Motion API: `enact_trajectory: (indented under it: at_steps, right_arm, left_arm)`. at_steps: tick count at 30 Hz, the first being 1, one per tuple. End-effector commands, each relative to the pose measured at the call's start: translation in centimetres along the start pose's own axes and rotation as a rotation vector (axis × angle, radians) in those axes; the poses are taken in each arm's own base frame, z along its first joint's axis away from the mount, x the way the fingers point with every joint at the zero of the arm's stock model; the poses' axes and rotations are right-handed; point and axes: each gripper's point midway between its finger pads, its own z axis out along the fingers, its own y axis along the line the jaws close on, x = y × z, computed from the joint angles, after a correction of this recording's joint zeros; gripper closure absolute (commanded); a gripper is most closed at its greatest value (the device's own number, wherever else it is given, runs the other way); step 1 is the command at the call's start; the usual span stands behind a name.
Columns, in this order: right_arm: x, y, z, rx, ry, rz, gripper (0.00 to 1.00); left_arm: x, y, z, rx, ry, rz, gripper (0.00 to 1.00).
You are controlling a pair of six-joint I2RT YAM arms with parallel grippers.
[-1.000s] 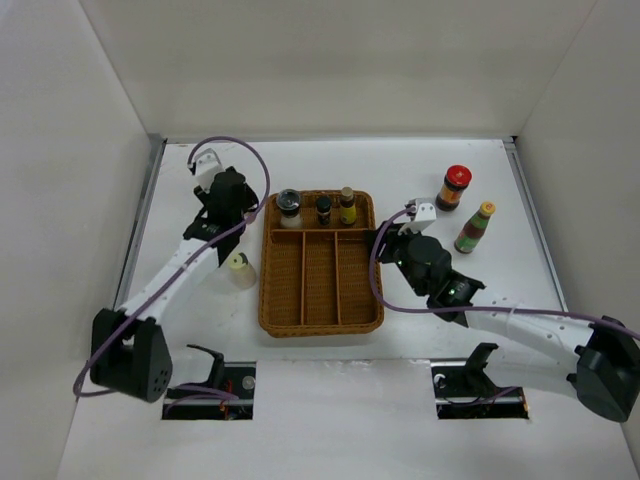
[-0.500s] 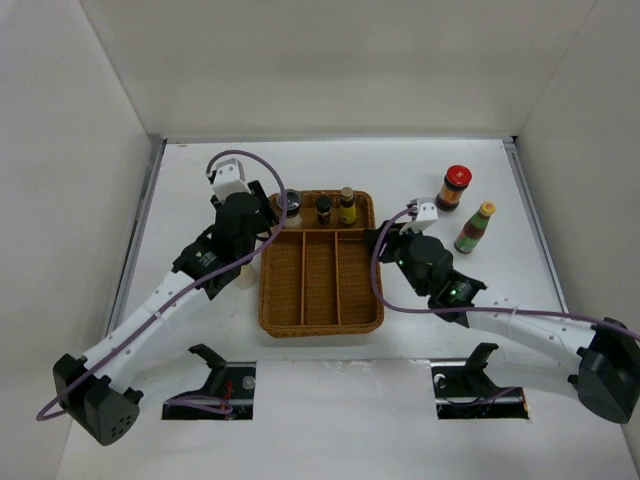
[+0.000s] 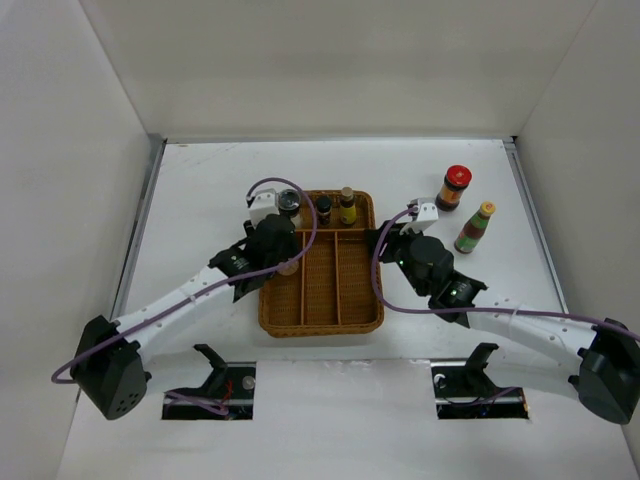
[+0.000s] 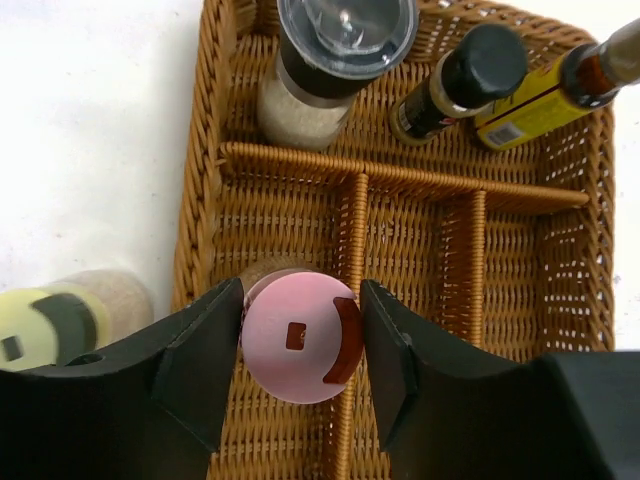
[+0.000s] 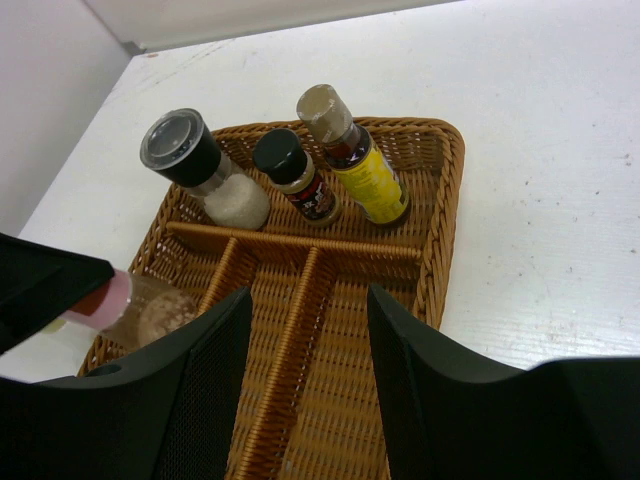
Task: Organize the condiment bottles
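My left gripper (image 4: 300,335) is shut on a pink-capped bottle (image 4: 298,338), held upright over the left long compartment of the brown wicker tray (image 4: 200,150). In the top view that gripper (image 3: 284,262) is at the tray's (image 3: 320,328) left side. The back compartment holds a grey-lidded jar (image 3: 290,203), a slim dark bottle (image 3: 323,208) and a yellow-labelled bottle (image 3: 347,205). A pale-yellow-capped bottle (image 4: 60,320) stands on the table left of the tray. My right gripper (image 5: 308,300) is open and empty over the tray's right part (image 3: 385,240).
A red-lidded dark jar (image 3: 455,187) and a green-red bottle with a yellow cap (image 3: 475,227) stand on the white table right of the tray. White walls enclose the table on the left, right and back. The pink-capped bottle (image 5: 130,305) shows at the right wrist view's left edge.
My left arm has swung right from the table left of the tray to over the tray's left compartment, carrying the pink-capped bottle. The right arm has not moved.
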Motion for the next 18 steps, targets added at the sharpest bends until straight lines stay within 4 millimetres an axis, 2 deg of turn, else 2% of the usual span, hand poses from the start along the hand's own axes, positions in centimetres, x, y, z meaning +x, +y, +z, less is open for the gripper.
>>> enact_trajectory:
  at_steps: [1,7,11,18]
  right_arm:
    - [-1.7,0.8,-0.2,-0.031,-0.054,0.03,0.46]
    - [-1.6,0.9,-0.1,-0.034,-0.052,0.029,0.46]
    - [-1.7,0.8,-0.2,-0.032,-0.056,0.031,0.46]
    - [-1.5,0.8,-0.1,-0.032,-0.052,0.029,0.45]
  left_arm:
    - [-0.7,-1.7,0.9,0.063,-0.05,-0.061,0.65]
    - [0.2,-1.8,2.7,0.066,-0.049,-0.053,0.62]
    - [0.7,-1.2,3.2,0.035,-0.043,-0.027,0.5]
    - [-2.0,-1.8,0.7,0.034,-0.133,0.03,0.33]
